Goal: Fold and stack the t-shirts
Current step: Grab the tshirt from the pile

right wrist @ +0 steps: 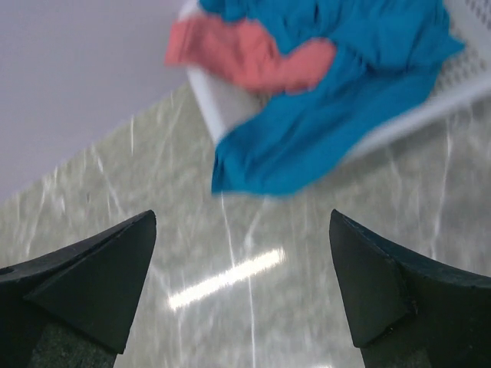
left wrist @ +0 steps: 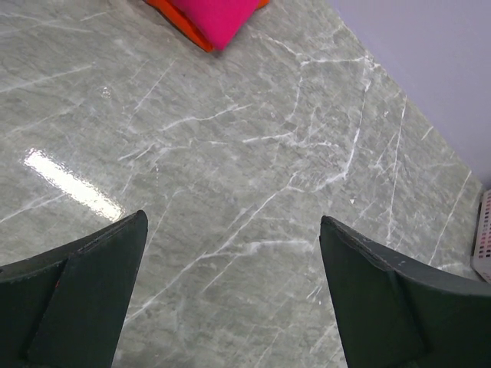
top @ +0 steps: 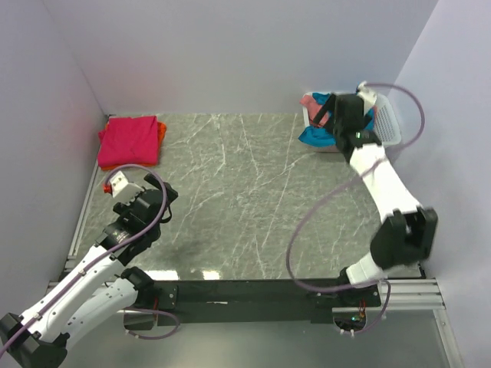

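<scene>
Marble table (top: pixel 245 192) holds the magenta-pink t-shirt (top: pixel 129 140) folded on the orange t-shirt (top: pixel 161 129) far left — teal-blue t-shirt (right wrist: pixel 307 138) and salmon-pink t-shirt (right wrist: pixel 238 54) spill from the basket (top: pixel 387 126) far right — left gripper (left wrist: pixel 232 230) and right gripper (right wrist: pixel 242 230) gape wide, empty.

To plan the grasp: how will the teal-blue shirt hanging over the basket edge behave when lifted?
Probably floppy: the teal-blue shirt droops in folds over the basket rim. Lifted, it would likely hang limp from the pinch point. It may drag along the salmon-pink shirt lying against it.
</scene>
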`<state>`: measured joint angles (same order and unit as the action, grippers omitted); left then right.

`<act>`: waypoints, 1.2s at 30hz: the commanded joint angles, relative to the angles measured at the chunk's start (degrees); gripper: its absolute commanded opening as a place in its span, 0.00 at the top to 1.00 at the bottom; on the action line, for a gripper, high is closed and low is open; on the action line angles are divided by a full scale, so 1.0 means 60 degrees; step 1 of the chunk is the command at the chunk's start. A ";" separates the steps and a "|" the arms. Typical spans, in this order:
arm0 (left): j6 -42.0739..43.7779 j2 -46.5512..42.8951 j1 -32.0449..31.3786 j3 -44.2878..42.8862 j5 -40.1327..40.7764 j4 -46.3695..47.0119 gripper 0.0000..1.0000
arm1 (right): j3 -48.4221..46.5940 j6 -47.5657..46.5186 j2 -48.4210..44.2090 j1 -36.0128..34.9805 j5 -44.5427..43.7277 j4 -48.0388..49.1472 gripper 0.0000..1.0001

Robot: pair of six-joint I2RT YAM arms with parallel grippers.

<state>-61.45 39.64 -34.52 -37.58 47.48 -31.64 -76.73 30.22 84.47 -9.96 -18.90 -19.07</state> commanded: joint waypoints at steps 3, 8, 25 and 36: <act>-0.0028 -0.0044 0.0012 0.0170 0.0320 0.0334 0.01 | -0.3993 -0.0612 0.3300 0.1131 -0.0205 -0.1697 0.00; 0.0310 0.0044 0.0012 0.0170 0.0201 0.0658 0.01 | -0.8455 -0.0934 0.6469 0.1905 0.0145 -0.3191 0.00; 0.0749 0.1728 0.0012 -0.0870 -0.0648 0.0981 0.01 | -1.0387 -0.1140 1.0634 0.2875 0.1889 0.1112 0.02; 0.0618 0.2183 0.0012 -0.1133 -0.0693 0.0747 0.01 | -1.0312 0.0382 1.1043 0.2890 0.3001 0.2973 0.23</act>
<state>-57.74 52.64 -34.52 -41.82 43.31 -27.27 -136.11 27.99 149.25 7.53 -4.49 -7.11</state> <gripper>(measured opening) 0.995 0.777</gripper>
